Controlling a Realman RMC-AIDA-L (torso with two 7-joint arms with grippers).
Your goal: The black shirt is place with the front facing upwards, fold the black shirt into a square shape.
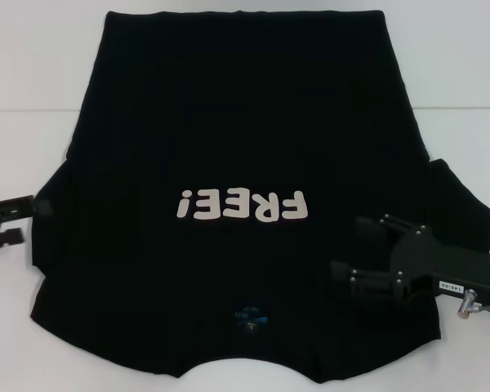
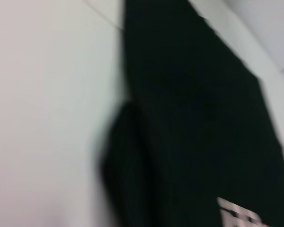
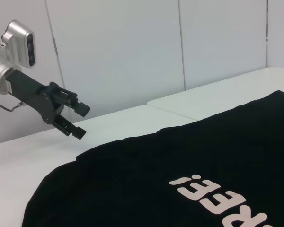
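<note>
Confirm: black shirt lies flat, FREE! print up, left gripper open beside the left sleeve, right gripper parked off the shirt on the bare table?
Not quite. The head view shows the right gripper over the black shirt, near its right sleeve, not off on the bare table. The rest holds: print up, left gripper open beside the left sleeve.

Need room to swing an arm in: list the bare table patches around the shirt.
Bare white table lies beside the black shirt on both sides. Lower down it is crowded: the left claw sits at the sleeve edge, and the right claw hangs over the shirt.
</note>
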